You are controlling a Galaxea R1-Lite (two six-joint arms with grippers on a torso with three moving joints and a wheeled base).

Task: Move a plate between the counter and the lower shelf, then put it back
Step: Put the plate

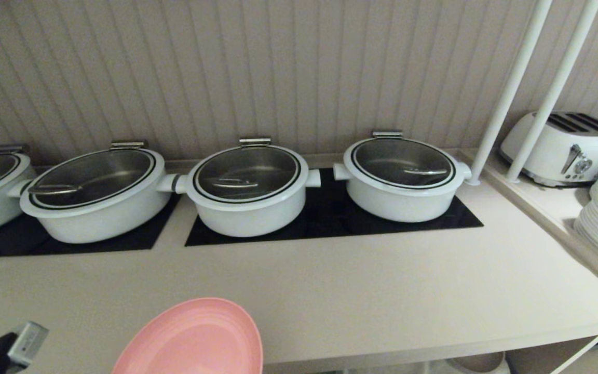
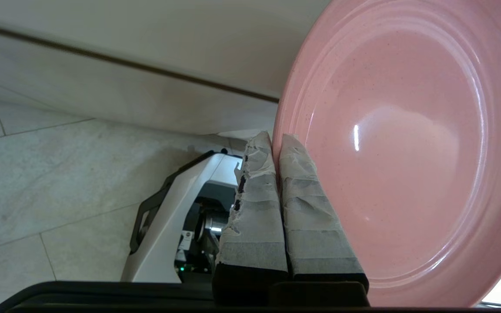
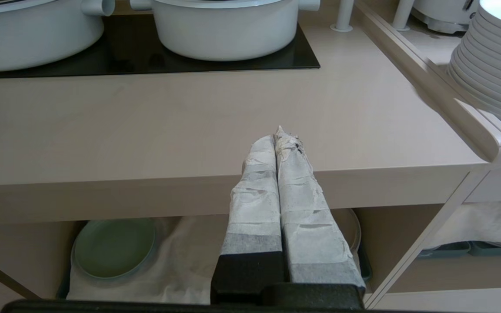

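The left pincer (image 2: 276, 141) is clamped on the rim of the pink plate (image 2: 398, 152), one taped finger on each face of it, so the plate stands tilted on edge beside the fingers with its hollow face turned toward the wrist camera. In the head view the plate (image 1: 195, 340) hangs at the front edge of the desk (image 1: 361, 291), overlapping that edge, with the left arm low at its side. The right pincer (image 3: 276, 137) is pressed closed on nothing, held level with the desk's front edge. Below and beyond it lies the lower shelf (image 3: 176, 265) with its white cloth, carrying a green plate (image 3: 113, 248). Farther beyond it, white pots (image 1: 249, 189) stand on the black hob panels (image 1: 330, 218).
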